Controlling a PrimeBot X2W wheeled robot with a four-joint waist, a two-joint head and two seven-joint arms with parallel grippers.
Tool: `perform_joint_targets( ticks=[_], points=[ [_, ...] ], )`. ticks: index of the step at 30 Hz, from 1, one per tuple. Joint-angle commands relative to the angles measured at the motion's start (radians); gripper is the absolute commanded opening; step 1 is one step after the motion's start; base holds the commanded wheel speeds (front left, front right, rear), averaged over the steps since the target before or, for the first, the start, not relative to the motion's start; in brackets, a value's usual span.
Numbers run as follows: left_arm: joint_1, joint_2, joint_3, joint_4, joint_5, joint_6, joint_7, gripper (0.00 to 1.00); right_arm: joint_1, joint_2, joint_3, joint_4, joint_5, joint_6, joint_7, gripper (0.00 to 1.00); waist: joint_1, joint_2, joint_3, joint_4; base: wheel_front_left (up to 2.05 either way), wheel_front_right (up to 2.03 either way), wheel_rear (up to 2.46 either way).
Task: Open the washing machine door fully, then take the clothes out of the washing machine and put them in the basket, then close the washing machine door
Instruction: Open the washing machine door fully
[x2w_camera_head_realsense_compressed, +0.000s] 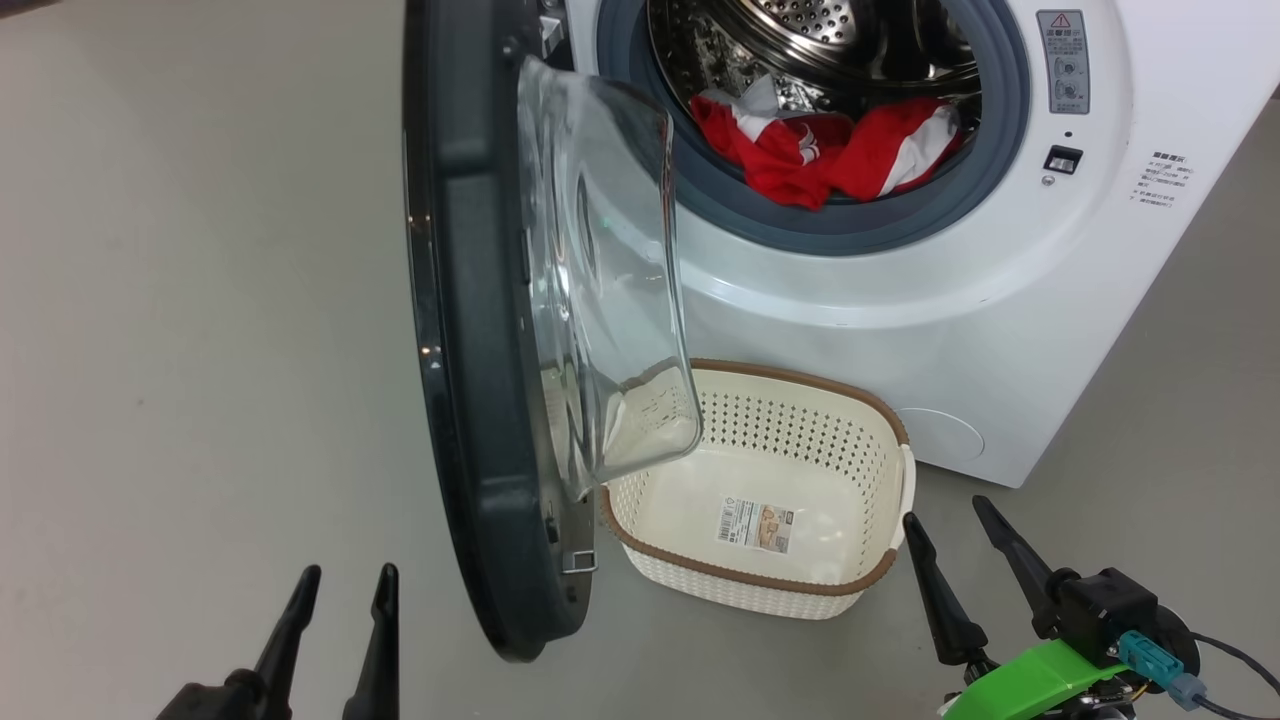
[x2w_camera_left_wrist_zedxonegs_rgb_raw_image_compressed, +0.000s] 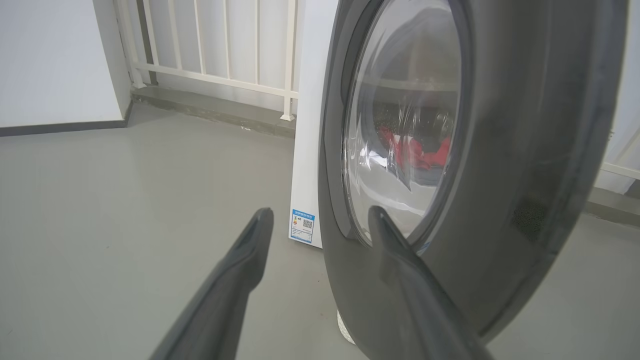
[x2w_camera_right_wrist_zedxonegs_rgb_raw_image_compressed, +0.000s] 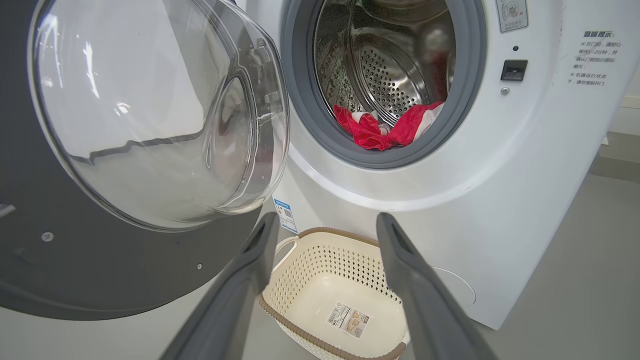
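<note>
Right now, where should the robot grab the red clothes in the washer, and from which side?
Probably the bunched fold of the clothes that rests against the grey seal: it lies nearest the opening and humps up. Come straight in from the front with the open right gripper, since the door stands open on the left.

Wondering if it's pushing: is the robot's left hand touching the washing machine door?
Apart. In the head view, bare floor shows between the left hand and the washing machine door.
</note>
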Motion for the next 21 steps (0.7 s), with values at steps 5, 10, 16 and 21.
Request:
perform_joint_targets(
  ticks=[5, 10, 16, 21],
  points=[
    [-0.018, 0.009, 0.033, -0.028, 0.007, -0.005, -0.012, 1.0, -0.013, 0.001, 0.024, -0.029, 0.0, 0.008, -0.009, 1.0, 0.0, -0.0001, -0.004, -0.005, 0.0, 0.0, 0.0],
    [-0.03, 0.009, 0.056, -0.055, 0.013, -0.005, -0.012, 0.0, -0.01, 0.001, 0.018, -0.033, -0.001, 0.008, -0.009, 1.0, 0.0, -0.0001, -0.01, -0.007, 0.0, 0.0, 0.0],
    [-0.081, 0.009, 0.122, -0.236, 0.02, -0.005, -0.012, 0.0, -0.006, 0.001, 0.013, -0.042, 0.004, 0.008, -0.009, 1.0, 0.0, -0.0001, -0.014, -0.006, 0.0, 0.0, 0.0],
    [-0.103, 0.009, 0.084, -0.392, 0.004, -0.005, -0.012, 0.0, -0.006, 0.001, 0.008, -0.05, 0.001, 0.008, -0.009, 1.0, 0.0, -0.0001, -0.015, -0.005, 0.0, 0.0, 0.0]
  ],
)
